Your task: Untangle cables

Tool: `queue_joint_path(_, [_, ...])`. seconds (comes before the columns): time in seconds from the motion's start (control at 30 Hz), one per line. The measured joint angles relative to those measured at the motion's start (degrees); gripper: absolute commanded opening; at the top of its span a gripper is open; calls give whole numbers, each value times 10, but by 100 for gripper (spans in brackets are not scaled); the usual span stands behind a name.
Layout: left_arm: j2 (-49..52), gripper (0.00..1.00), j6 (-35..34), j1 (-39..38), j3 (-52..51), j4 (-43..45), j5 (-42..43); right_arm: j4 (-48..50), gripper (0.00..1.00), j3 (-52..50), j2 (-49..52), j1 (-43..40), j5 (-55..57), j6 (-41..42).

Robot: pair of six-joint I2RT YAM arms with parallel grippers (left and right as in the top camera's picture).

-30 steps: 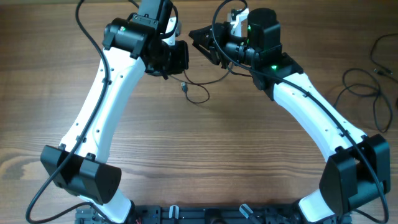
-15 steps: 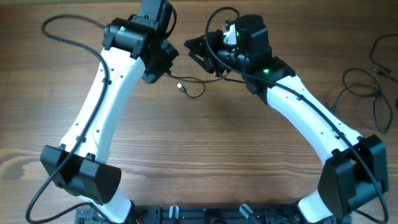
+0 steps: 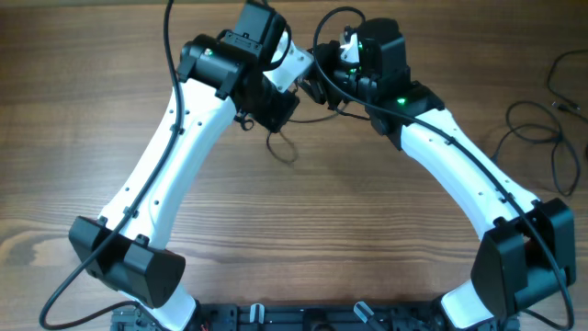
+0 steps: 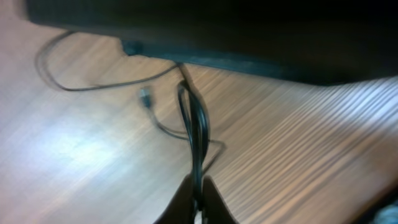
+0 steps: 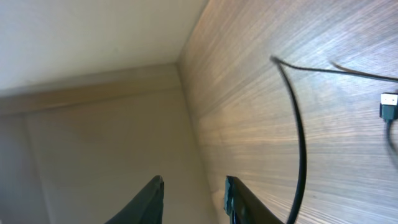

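We see a thin dark cable [image 4: 198, 127] pinched as a doubled strand in the left gripper [image 4: 195, 200], whose fingers are closed tight on it. From there it hangs in the air above the wooden counter [image 3: 303, 239] and curls near the middle, toward the far side. Its small plug [image 4: 144, 96] dangles in the air close by. The right gripper [image 5: 191, 194] sits just right of the left one, fingers apart with nothing between them. More cables [image 3: 533, 129] lie well apart at the right edge.
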Motion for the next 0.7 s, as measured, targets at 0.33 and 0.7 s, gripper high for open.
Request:
queue_joint_path(0.33, [0,4,258,53,0,55,16,-86,32,0,0,10,17,22])
queue_joint_path(0.7, [0,4,149,115,0,115,25,-17,28,0,0,23,46,76])
